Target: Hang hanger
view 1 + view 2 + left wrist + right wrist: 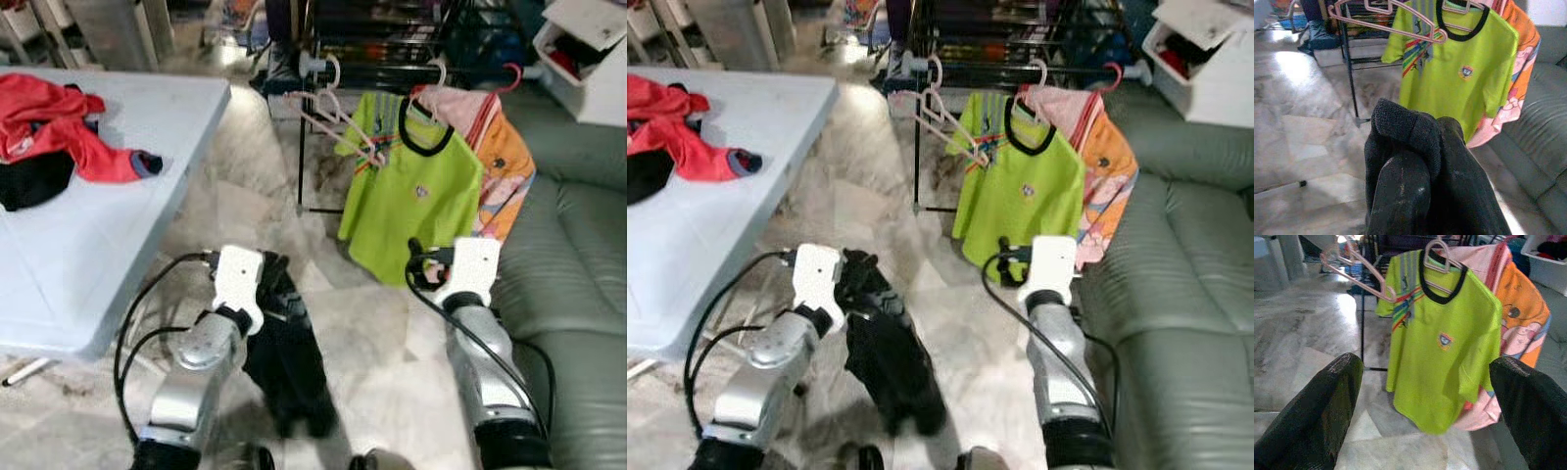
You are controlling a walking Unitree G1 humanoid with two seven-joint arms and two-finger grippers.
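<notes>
My left gripper (272, 282) is shut on a black garment (289, 362) that droops toward the floor; in the left wrist view the cloth (1405, 132) bunches over the fingers. No hanger is visible in it. My right gripper (1425, 416) stands open and empty, low in front of a lime green shirt (416, 196) hanging on the clothes rack (313, 64). Empty pink hangers (338, 122) hang on the rack to the left of that shirt. A pink and orange shirt (505, 157) hangs behind it on the right.
A white table (118, 225) on my left carries a red garment (59, 127) and a black cloth (34, 181). A grey-green sofa (578, 274) runs along the right. A white bin (588, 49) sits at the far right. Marble floor lies between me and the rack.
</notes>
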